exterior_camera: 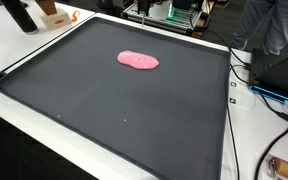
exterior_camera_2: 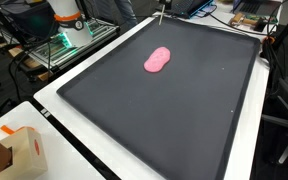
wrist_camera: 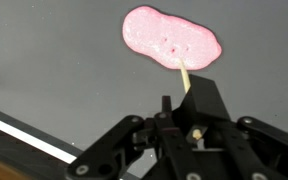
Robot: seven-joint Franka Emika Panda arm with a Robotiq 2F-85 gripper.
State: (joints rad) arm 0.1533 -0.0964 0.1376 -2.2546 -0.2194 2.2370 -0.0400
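Got a white table (exterior_camera: 19, 45) here with a big black mat (exterior_camera: 114, 110) covering nearly all of it. Seeing a tangle of cables (exterior_camera: 274, 97) off the mat's right side in an exterior view, and a small cardboard box (exterior_camera_2: 19, 150) sitting on the table's near left corner in an exterior view. Catching the gripper (wrist_camera: 197, 100) in the wrist view, down along the bottom edge, closed in narrow. Spotting a flat pink blob (exterior_camera: 138, 60) lying on the mat in both exterior views, toward the far half, well apart from every rim. Pinched in that gripper: a thin wooden stick (wrist_camera: 184, 75) poking out ahead. From the wrist view, seeing its tip overlap the blob's near edge; not actually touching, just hovering above the mat.
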